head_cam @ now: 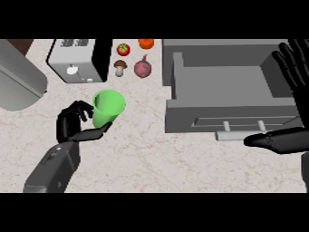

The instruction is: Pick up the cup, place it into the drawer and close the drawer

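My right hand [297, 131] rests with fingers straight beside the open grey drawer [224, 86]; my left hand [76, 124] curls its fingers round the green plastic cup [108, 106].

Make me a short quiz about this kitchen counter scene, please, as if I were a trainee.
1. True or false: the grey drawer stands open.
2. Which hand touches the bright green plastic cup? A) left hand B) right hand
3. What white boxy appliance sits behind the cup?

Key:
1. True; its inside shows, with nothing visible in it.
2. A; its fingers curl round the cup.
3. The white toaster.
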